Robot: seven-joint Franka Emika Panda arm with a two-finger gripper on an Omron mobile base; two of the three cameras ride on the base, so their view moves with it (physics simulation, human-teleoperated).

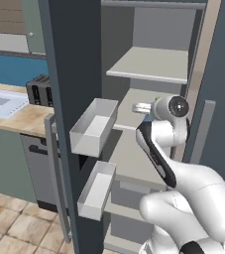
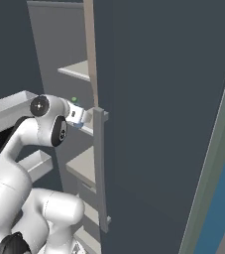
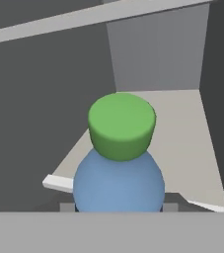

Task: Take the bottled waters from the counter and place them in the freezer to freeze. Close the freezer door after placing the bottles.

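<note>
The clear blue bottle (image 3: 118,183) with its green cap (image 3: 122,123) stands upright between my fingers, over the front edge of a pale grey freezer shelf (image 3: 182,128). My gripper (image 1: 144,107) (image 2: 79,117) reaches into the open freezer (image 1: 148,64) at mid height and is shut on this bottle; a speck of the green cap (image 2: 74,100) shows above the hand. The freezer door (image 1: 69,74) stands swung open on the left, its white inner bins (image 1: 94,126) facing the shelves. The smoky grey bottle is out of view. The counter (image 1: 27,118) lies at far left.
The plain door (image 2: 163,124) with its long grey handle (image 2: 100,168) stands shut just right of the opening. More shelves sit above (image 1: 151,64) and below (image 1: 134,161) my hand. A dark toaster (image 1: 38,89) and white sink (image 1: 0,101) are on the counter.
</note>
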